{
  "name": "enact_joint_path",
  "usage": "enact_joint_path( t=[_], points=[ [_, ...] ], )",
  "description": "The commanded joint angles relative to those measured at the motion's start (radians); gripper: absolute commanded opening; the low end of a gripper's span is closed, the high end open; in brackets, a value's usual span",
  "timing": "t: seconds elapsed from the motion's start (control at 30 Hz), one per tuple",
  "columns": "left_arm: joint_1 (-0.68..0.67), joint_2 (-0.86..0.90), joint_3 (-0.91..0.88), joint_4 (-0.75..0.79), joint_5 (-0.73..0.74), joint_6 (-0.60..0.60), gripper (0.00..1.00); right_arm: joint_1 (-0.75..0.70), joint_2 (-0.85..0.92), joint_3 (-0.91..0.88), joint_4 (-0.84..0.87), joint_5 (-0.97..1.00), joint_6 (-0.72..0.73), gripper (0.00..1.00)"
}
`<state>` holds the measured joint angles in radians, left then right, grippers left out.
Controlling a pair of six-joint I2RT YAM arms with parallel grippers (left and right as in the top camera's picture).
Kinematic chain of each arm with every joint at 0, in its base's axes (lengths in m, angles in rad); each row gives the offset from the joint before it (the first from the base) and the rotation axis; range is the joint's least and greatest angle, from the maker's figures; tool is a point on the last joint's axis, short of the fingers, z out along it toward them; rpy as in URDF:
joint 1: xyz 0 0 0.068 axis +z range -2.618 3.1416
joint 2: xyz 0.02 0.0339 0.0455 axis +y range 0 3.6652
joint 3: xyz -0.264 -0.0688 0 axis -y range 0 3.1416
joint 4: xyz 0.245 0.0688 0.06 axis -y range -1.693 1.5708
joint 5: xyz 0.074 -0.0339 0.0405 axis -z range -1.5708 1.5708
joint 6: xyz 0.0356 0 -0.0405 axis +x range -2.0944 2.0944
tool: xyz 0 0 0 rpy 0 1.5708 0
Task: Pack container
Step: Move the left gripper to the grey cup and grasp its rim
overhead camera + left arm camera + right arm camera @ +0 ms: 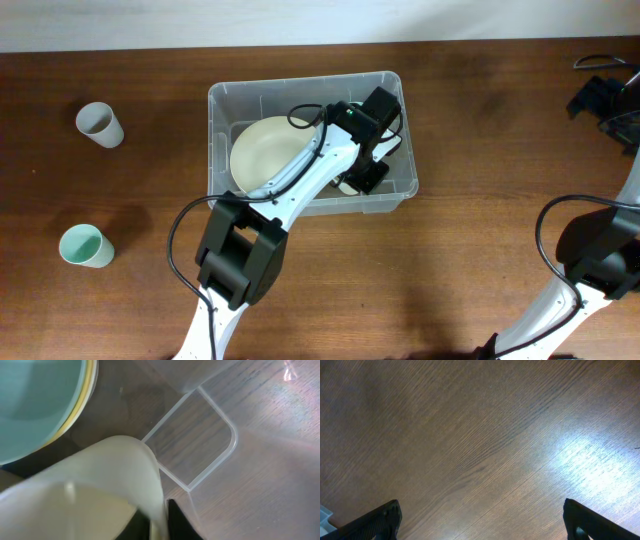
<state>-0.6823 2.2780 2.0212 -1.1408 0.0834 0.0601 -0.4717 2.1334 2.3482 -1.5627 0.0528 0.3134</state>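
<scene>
Left end effector [159, 527] pinches cream cup [100, 490]; right end effector [481, 525] wide open.

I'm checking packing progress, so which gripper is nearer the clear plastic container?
Left. The left gripper is down inside the container, pinching a cream cup; the right gripper sits open far off to its right, over bare table.
</scene>
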Motion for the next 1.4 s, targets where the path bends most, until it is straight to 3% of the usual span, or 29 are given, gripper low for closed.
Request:
enact_joint_path(
  t=[0.0,0.23,0.37,0.57,0.67,0.77,0.8,0.9,1.0,1.17,1.37],
  points=[
    [0.002,0.002,-0.005,-0.001,0.017,0.01,0.18,-0.006,0.003,-0.004,0.0,0.011,0.001,0.99],
    [0.003,0.002,0.006,0.003,-0.007,0.01,0.3,-0.006,0.003,-0.004,0.0,0.011,0.001,0.99],
    [0.003,0.001,0.069,-0.008,-0.028,0.01,0.31,-0.006,0.003,-0.004,0.0,0.011,0.001,0.99],
    [0.016,0.001,0.243,-0.07,-0.075,0.017,0.53,-0.006,0.003,-0.004,0.0,0.011,0.001,0.99],
    [0.031,0.001,0.346,-0.125,-0.116,0.017,0.58,-0.006,0.003,-0.004,0.0,0.011,0.001,0.99],
    [0.054,0.001,0.461,-0.187,-0.163,0.017,0.77,-0.006,0.003,-0.004,0.0,0.011,0.001,0.99],
    [0.081,0.0,0.549,-0.235,-0.234,0.016,0.99,-0.006,0.003,-0.004,0.0,0.011,0.001,0.99],
    [0.153,-0.001,0.678,-0.309,-0.328,-0.035,0.99,-0.006,0.003,-0.004,0.0,0.011,0.001,0.99],
    [0.294,-0.001,0.788,-0.397,-0.33,-0.139,0.99,-0.006,0.003,-0.004,0.0,0.011,0.001,0.99],
    [0.514,0.0,0.796,-0.507,-0.268,-0.311,0.99,-0.006,0.003,-0.004,0.0,0.011,0.001,0.99],
    [0.745,0.0,0.792,-0.543,-0.229,-0.381,0.99,-0.006,0.003,-0.004,0.0,0.011,0.001,0.99]
  ],
)
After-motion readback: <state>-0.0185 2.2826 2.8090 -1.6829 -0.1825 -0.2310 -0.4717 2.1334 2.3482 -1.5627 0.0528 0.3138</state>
